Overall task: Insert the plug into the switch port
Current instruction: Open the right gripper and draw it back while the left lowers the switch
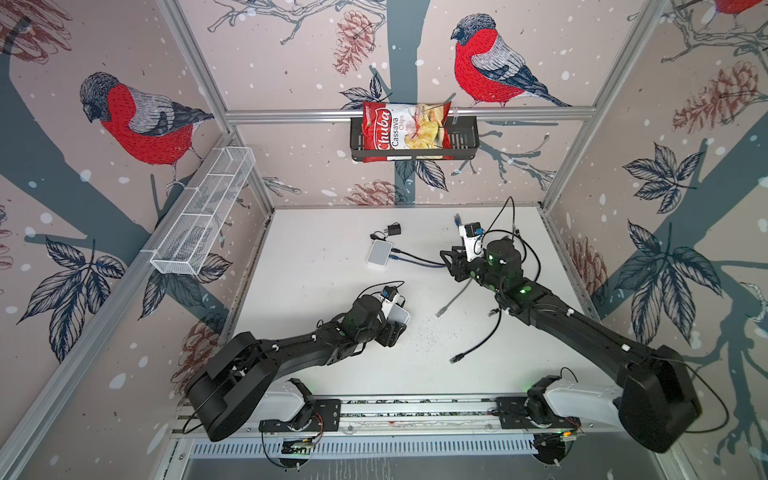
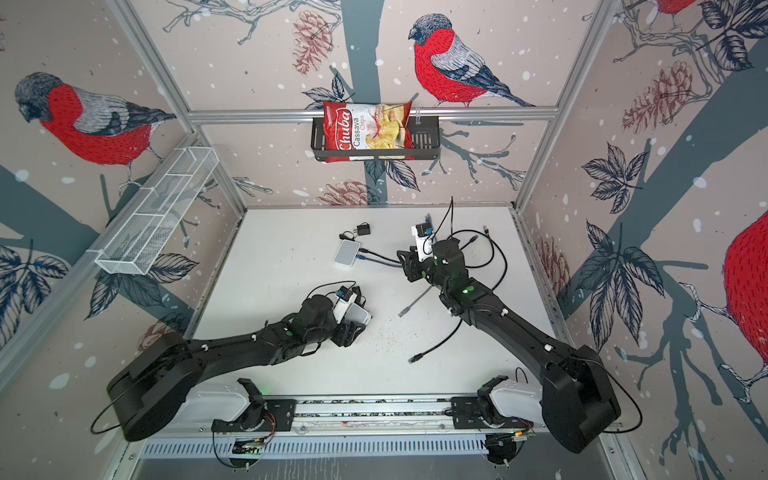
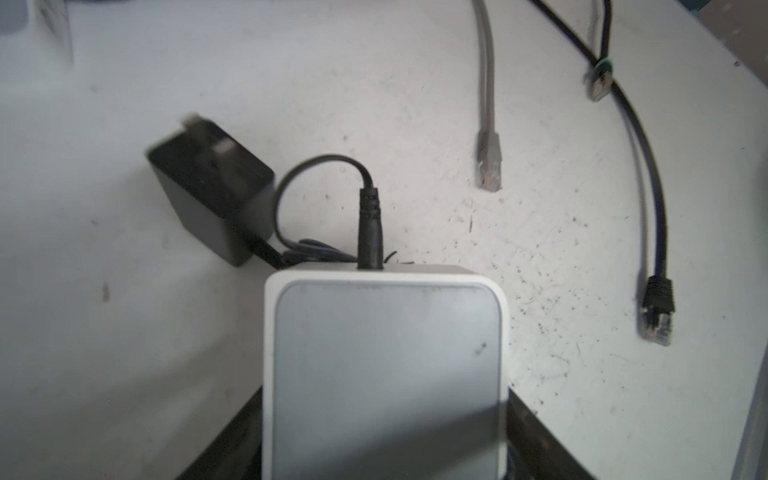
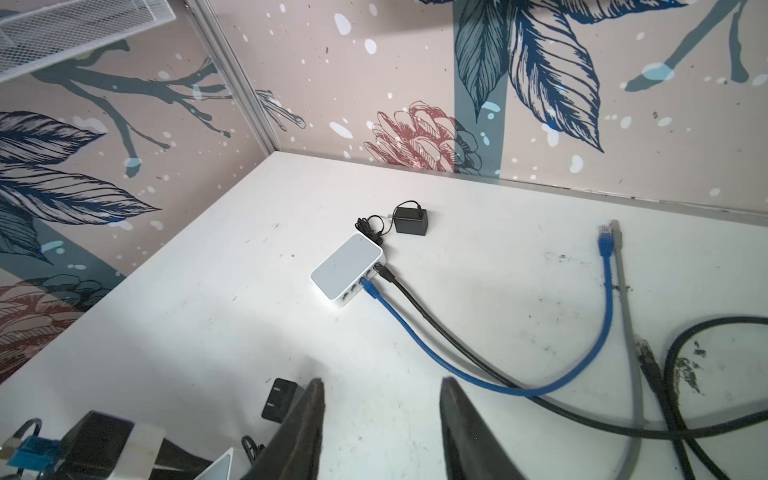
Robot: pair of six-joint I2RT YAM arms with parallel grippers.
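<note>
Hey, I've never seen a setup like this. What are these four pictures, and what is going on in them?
Two black robot arms work over a white table. Two pictures look down from overhead; two come from cameras on the arms' wrists. The left gripper grips a white network switch. The right gripper is open and empty. A second switch lies farther back with a blue cable and a black cable plugged in. A loose grey plug and a loose black plug lie nearby.
</note>
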